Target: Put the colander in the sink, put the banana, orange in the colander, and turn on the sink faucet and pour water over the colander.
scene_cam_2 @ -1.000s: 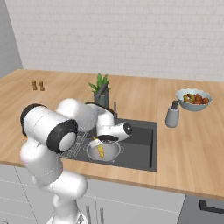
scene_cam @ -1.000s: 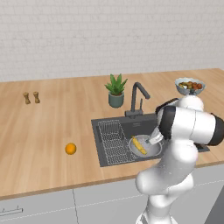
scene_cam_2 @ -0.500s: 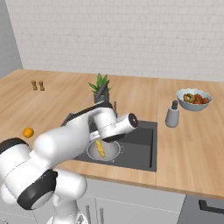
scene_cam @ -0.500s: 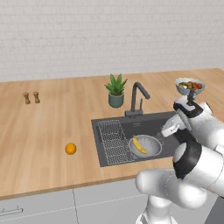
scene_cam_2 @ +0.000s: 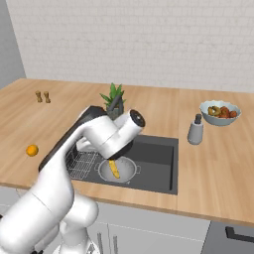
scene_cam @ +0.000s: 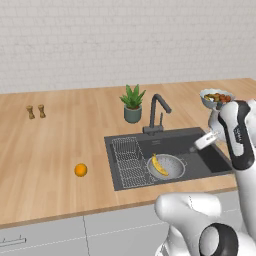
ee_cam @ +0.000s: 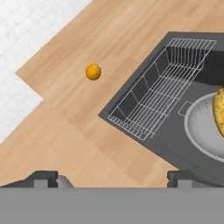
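The orange sits alone on the wooden counter, well left of the sink, where the colander already holds the banana beside the wire rack. The gripper hangs above, fingers spread wide and empty. Fetching it well probably means centring over the fruit, descending straight and closing gently, since a round thing may roll away.

A potted plant stands at twelve o'clock on the counter, shakers at ten, fruit bowl and soap dispenser at two.
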